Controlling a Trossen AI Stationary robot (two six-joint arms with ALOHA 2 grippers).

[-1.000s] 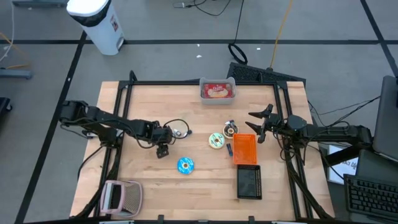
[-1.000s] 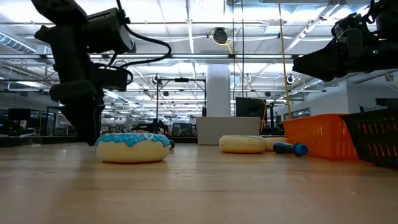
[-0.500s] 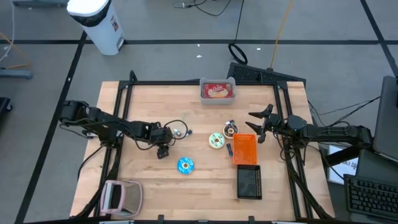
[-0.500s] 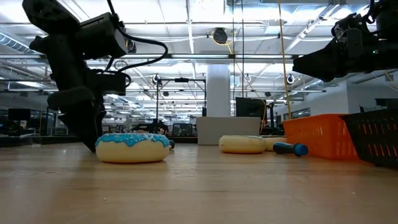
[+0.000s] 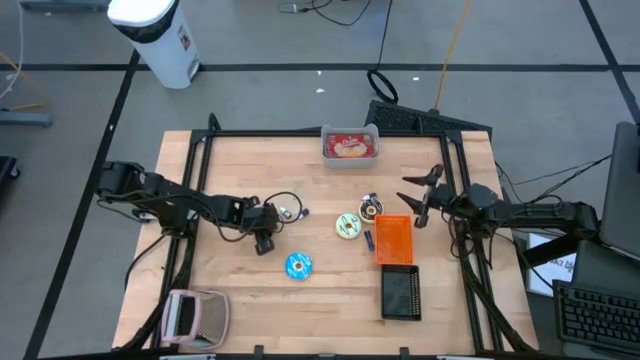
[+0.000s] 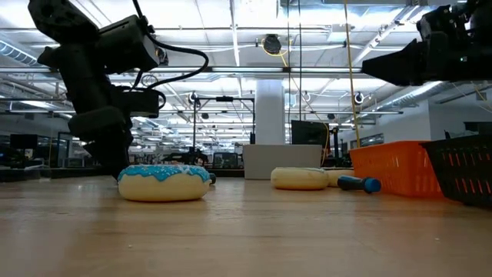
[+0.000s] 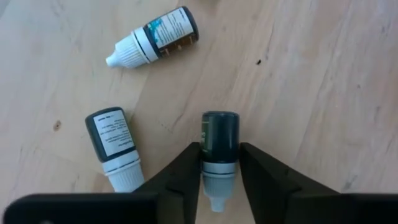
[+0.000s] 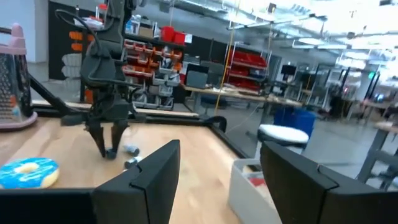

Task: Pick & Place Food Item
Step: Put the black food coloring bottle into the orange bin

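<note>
1. The left pincer (image 7: 219, 186) points down at the light wooden desk (image 5: 250, 290), left of the desk's middle. Its two dark fingers (image 7: 183, 171) stand close on both sides of a small dark dropper bottle with a white neck (image 7: 219, 149), which lies flat on the wood; the fingers seem to touch its neck, so the pincer is narrow and closed on this bottle.
2. Two more small dropper bottles lie near it: one with a white label and a white cap (image 7: 113, 146), just beside the left finger, and one with a teal label (image 7: 155, 36), farther away.
3. The doughnut with blue icing (image 5: 298, 265) lies flat on the desk, near the left pincer but apart from it.
4. A pale doughnut with green icing (image 5: 348, 226) lies near the middle of the desk, beside an orange plastic basket (image 5: 393, 240).
5. A black mesh basket (image 5: 399, 293) stands just beside the orange one.
6. A grey container with red food (image 5: 350, 146) stands at the far edge of the desk.
7. The right pincer (image 5: 417, 195) hangs above the desk near the orange basket, with its fingers half open and holding nothing.
</note>
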